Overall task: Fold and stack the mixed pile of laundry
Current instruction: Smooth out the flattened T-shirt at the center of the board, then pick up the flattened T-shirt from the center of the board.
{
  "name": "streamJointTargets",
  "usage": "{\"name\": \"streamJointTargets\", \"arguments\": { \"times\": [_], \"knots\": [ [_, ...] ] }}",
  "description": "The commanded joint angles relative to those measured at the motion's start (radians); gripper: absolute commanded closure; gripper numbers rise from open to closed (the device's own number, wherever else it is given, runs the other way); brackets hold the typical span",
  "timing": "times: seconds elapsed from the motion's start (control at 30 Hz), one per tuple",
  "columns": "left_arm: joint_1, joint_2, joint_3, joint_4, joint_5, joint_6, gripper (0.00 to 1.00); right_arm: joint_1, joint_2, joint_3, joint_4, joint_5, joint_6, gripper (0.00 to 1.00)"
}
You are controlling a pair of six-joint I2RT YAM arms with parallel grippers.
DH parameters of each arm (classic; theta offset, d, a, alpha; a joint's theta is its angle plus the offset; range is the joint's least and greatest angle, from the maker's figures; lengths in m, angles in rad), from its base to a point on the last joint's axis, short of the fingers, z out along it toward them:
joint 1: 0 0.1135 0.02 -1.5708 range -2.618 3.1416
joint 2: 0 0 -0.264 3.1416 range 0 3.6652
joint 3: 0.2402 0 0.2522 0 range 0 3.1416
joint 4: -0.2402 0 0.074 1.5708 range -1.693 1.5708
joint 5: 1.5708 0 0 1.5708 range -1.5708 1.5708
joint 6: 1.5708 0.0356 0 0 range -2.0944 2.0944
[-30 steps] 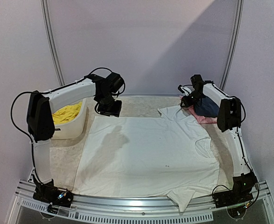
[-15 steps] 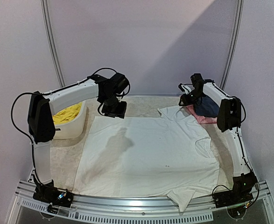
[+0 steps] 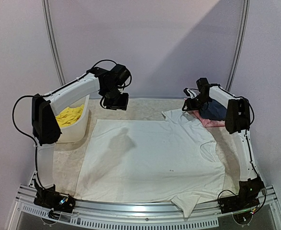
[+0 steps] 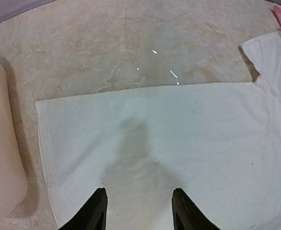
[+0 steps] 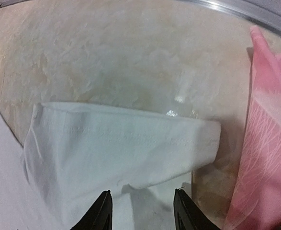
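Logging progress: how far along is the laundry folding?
Done: pink and navy clothes sit stacked far right, and the T-shirt lies spread flat. In hand: nothing; left end effector and right end effector hover open over it. Left: folding it, plus the yellow shorts in the basket.

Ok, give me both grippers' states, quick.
Left gripper: open, empty, above the white T-shirt.
Right gripper: open, empty, over the shirt's sleeve.

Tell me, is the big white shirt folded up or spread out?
Spread out. The white T-shirt lies flat across the table, sleeves out to the sides, not folded yet.
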Motion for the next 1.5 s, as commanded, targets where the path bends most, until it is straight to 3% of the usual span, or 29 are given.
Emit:
{"name": "streamJointTargets", "arguments": {
  "times": [0.0,0.17,0.53,1.3,1.47],
  "knots": [
    [0.066,0.130,0.067,-0.055,-0.067,0.008,0.54,-0.017,-0.174,-0.145,0.089,-0.065,0.031,0.55],
    [0.125,0.161,0.076,-0.074,-0.104,0.023,0.55,-0.024,-0.296,-0.279,0.131,-0.085,-0.004,0.48],
    [0.234,0.309,0.168,-0.135,-0.136,0.076,0.52,-0.025,-0.381,-0.366,0.129,-0.152,-0.031,0.36],
    [0.359,0.501,0.276,-0.067,0.012,0.143,0.54,-0.024,-0.512,-0.560,0.139,-0.219,-0.090,0.23],
    [0.366,0.522,0.277,-0.055,0.019,0.141,0.61,-0.024,-0.512,-0.567,0.131,-0.217,-0.102,0.24]
  ]
}}
